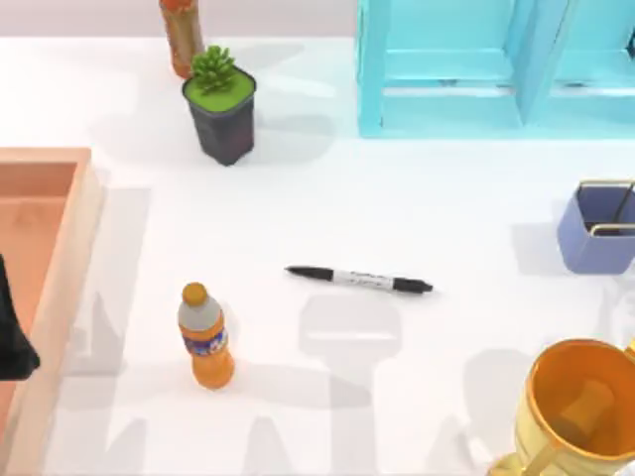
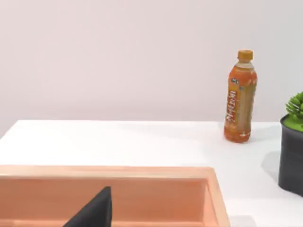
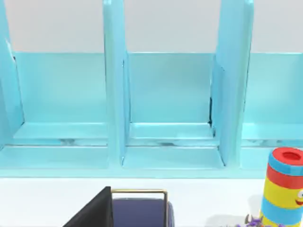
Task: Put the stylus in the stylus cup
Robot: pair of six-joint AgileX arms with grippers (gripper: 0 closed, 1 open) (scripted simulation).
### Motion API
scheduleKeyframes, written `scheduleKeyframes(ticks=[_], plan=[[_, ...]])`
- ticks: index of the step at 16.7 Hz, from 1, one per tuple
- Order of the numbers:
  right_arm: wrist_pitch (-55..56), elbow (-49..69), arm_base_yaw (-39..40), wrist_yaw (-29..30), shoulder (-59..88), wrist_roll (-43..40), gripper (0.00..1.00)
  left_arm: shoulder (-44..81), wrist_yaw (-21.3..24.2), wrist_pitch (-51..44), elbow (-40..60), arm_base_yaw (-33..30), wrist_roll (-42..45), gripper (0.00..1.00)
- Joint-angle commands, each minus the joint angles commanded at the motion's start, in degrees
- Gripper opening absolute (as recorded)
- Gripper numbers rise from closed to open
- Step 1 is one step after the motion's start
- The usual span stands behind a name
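The stylus (image 1: 359, 280) lies flat near the middle of the white table, black at both ends with a white printed middle, running left to right. The stylus cup (image 1: 598, 228), a periwinkle box with a gold wire rim, stands at the table's right edge. In the right wrist view the stylus cup (image 3: 142, 208) sits just beside a dark part of my right gripper (image 3: 94, 212). My left arm (image 1: 15, 332) is parked at the left edge over the peach tray, and a dark part of my left gripper (image 2: 94, 213) hangs above it. Nothing touches the stylus.
An orange bottle (image 1: 205, 337) stands left of the stylus. A second bottle (image 1: 182, 35) and a dark plant pot (image 1: 220, 104) stand at the back. A golden trophy cup (image 1: 575, 412) fills the front right. A cyan shelf (image 1: 496, 64) lines the back right, a peach tray (image 1: 40, 248) the left.
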Motion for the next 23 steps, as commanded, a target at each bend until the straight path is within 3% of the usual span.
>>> scheduleKeyframes(ticks=[4, 9, 23], plan=[[-0.81, 1.62, 0.31, 0.04, 1.43, -0.53, 1.0, 0.0, 0.0, 0.0, 0.0, 0.0, 0.0, 1.0], [-7.9, 14.4, 3.33, 0.29, 13.87, -4.56, 1.0, 0.0, 0.0, 0.0, 0.0, 0.0, 0.0, 1.0], [-50.28, 81.72, 22.82, 1.5, 86.96, -25.55, 1.0, 0.0, 0.0, 0.0, 0.0, 0.0, 0.0, 1.0]])
